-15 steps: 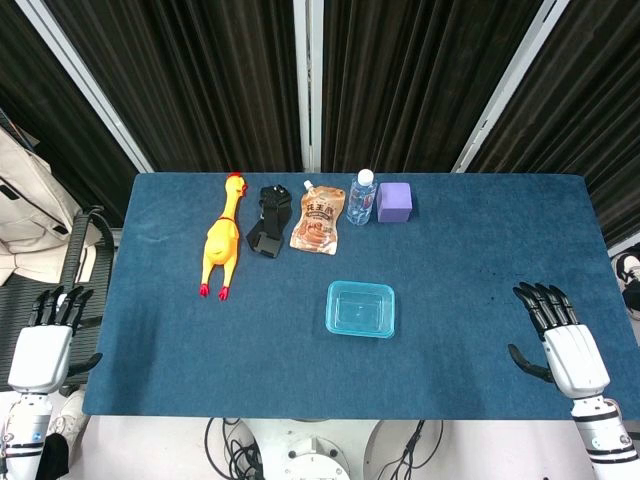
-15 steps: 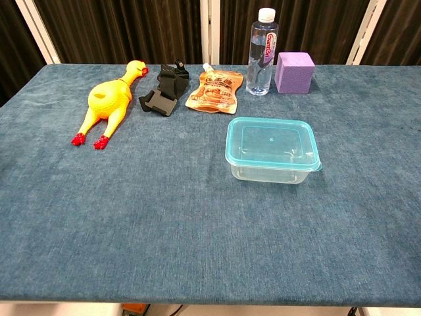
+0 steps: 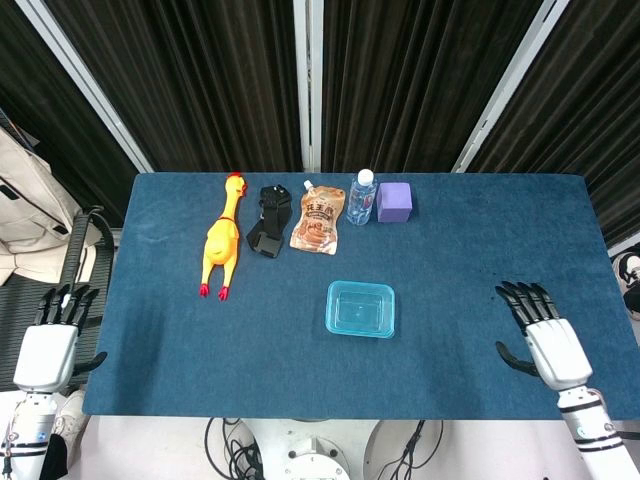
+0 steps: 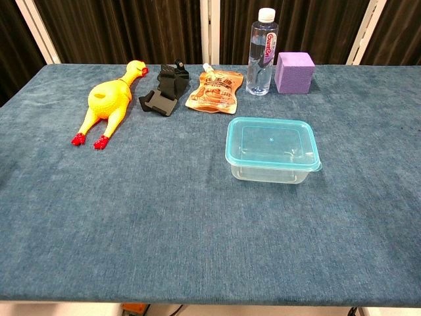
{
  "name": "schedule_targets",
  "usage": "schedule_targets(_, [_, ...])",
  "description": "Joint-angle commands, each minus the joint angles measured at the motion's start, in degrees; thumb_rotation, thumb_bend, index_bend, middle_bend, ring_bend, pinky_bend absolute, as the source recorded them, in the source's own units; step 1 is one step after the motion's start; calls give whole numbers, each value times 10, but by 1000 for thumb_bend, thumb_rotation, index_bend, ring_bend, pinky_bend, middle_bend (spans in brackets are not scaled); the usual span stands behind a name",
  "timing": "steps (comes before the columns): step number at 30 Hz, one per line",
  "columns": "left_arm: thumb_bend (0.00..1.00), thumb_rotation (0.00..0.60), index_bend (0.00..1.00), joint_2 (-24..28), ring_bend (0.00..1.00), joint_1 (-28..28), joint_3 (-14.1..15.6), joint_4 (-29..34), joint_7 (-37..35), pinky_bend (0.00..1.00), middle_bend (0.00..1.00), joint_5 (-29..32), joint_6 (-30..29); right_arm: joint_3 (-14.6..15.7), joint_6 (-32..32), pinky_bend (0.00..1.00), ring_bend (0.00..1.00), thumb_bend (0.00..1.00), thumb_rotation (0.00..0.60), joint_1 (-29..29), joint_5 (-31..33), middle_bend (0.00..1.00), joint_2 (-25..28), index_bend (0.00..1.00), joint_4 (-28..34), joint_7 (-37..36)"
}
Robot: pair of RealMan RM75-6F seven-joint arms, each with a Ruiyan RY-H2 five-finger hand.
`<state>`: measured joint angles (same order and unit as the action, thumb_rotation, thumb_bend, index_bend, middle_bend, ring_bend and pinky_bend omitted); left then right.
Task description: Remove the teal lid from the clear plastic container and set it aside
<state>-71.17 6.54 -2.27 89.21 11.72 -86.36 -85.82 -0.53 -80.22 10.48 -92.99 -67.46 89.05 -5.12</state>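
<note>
The clear plastic container (image 3: 360,310) (image 4: 272,168) sits near the middle of the blue table, with its teal lid (image 3: 360,306) (image 4: 271,143) seated on top. My right hand (image 3: 541,334) hovers over the table's front right part, fingers spread and holding nothing, well to the right of the container. My left hand (image 3: 52,340) hangs off the table's left edge, fingers apart and empty. Neither hand shows in the chest view.
Along the back stand a yellow rubber chicken (image 3: 221,248) (image 4: 108,102), a black clip-like object (image 3: 267,233) (image 4: 164,95), a brown snack pouch (image 3: 318,226) (image 4: 214,91), a water bottle (image 3: 361,197) (image 4: 261,52) and a purple cube (image 3: 394,201) (image 4: 294,72). A chair (image 3: 60,270) stands left of the table.
My right hand has shifted left and slightly down, further over the table. The left hand has barely moved. The container and lid have not moved.
</note>
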Motion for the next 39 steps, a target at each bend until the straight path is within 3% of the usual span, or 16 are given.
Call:
schedule_targets(1, [0, 600, 110, 1, 0, 2, 2, 3, -5, 0, 74, -7, 0, -12, 56, 0, 0, 244, 600, 36, 14, 30, -33, 0, -23, 41])
schedule_targets(6, [0, 600, 110, 4, 0, 7, 3, 8, -7, 0, 74, -10, 9, -39, 129, 0, 0, 72, 600, 90, 48, 0, -103, 0, -70, 83])
schedule_targets(9, [0, 600, 110, 4, 0, 11, 4, 10, -6, 0, 74, -13, 15, -53, 142, 0, 0, 29, 600, 118, 49, 0, -154, 0, -110, 109])
schedule_targets(17, [0, 600, 110, 11, 0, 25, 5, 16, -13, 0, 74, -23, 31, -80, 174, 0, 0, 26, 600, 196, 40, 0, -263, 0, -203, 130])
schedule_targets(27, [0, 600, 110, 14, 0, 82, 3, 32, -38, 0, 74, -63, 89, -96, 206, 0, 0, 17, 600, 266, 43, 0, -346, 0, -240, 146])
schedule_targets(30, [0, 600, 110, 10, 0, 116, -2, 37, -53, 0, 74, -73, 127, -96, 205, 0, 0, 17, 600, 266, 50, 0, -340, 0, -223, 151])
schedule_targets(34, [0, 600, 110, -7, 0, 171, -15, 44, -59, 0, 74, -84, 188, -79, 189, 0, 0, 18, 600, 244, 49, 0, -271, 0, -148, 169])
schedule_targets(39, [0, 600, 102, -53, 0, 257, -38, 48, -58, 0, 74, -91, 277, -64, 87, 0, 0, 20, 600, 176, 35, 0, -163, 0, -46, 166])
